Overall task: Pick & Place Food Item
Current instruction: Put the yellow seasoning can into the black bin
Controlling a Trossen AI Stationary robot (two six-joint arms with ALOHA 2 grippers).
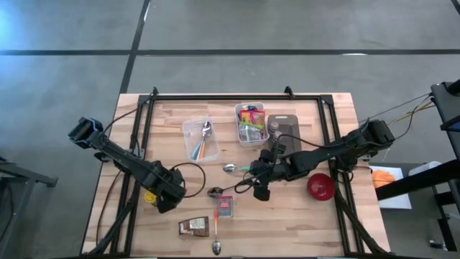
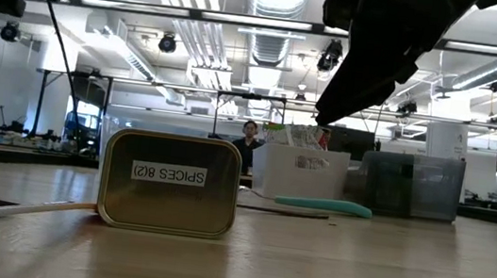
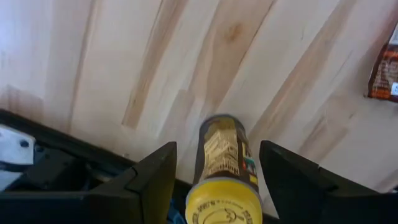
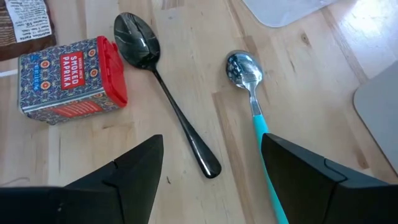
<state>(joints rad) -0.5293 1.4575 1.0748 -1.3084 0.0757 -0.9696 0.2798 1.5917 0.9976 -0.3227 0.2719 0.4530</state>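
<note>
Tabletop: right arm (image 1: 262, 188) hovers above spoons.

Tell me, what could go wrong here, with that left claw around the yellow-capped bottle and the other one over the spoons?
The yellow-capped bottle lies between the left gripper's open fingers near the table edge; a poor closing could roll it off. The right gripper hovers open over the dark spoon and the teal-handled spoon, beside the smoked paprika tin; descending, it might knock or grab cutlery instead of food.
</note>
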